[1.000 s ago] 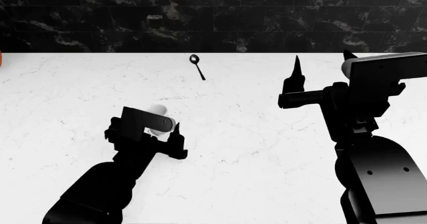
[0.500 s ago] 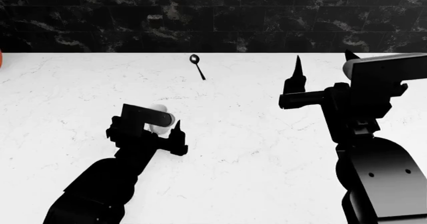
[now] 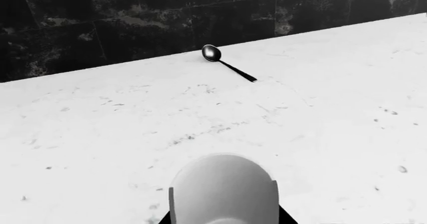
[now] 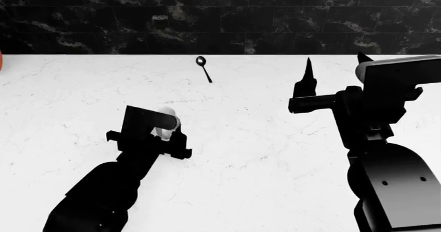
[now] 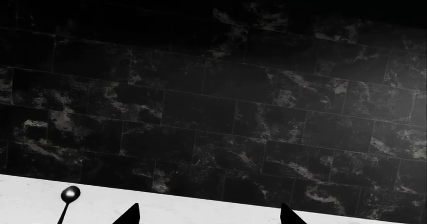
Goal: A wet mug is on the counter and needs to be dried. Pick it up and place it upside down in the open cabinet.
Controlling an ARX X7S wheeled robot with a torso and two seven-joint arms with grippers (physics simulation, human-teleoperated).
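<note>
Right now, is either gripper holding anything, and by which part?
The left gripper is closed around the white mug, apparently across its body; the contact itself is hidden. The right gripper is open and empty.

2 glossy black arms with rounded casings; the right gripper (image 4: 333,68) has pointed black fingers and a pale grey top panel.

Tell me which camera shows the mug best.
The left wrist view: the mug fills its foreground. In the head view the left gripper hides most of it. The right wrist view misses it entirely.
</note>
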